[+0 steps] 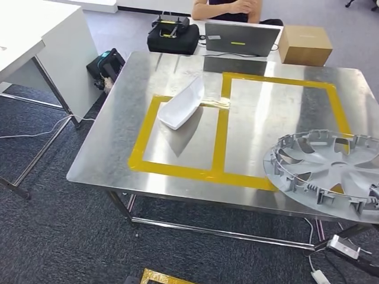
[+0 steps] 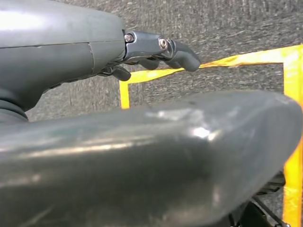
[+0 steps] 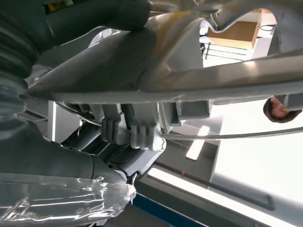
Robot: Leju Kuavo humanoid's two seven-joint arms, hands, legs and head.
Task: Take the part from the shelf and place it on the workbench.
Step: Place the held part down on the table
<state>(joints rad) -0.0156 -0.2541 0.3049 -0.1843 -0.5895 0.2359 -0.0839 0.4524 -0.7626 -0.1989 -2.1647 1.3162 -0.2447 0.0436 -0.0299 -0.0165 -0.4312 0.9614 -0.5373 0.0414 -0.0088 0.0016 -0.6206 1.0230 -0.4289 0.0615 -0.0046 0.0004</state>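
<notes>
Over the bench's (image 1: 116, 136) right edge, your right hand (image 3: 129, 135) grips the hubcap (image 1: 328, 165) by its rim, partly overhanging; release early and it could tip off. Your left hand (image 2: 157, 52) hangs empty, fingers loosely apart.

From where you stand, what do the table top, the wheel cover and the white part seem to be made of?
Table top: likely brushed steel; dull grey with blurred reflections.
Wheel cover: probably moulded plastic with a silver-grey finish; thin ribs and clips along its rim.
White part: seemingly glossy plastic, maybe painted; smooth curved shell with a soft sheen.
</notes>
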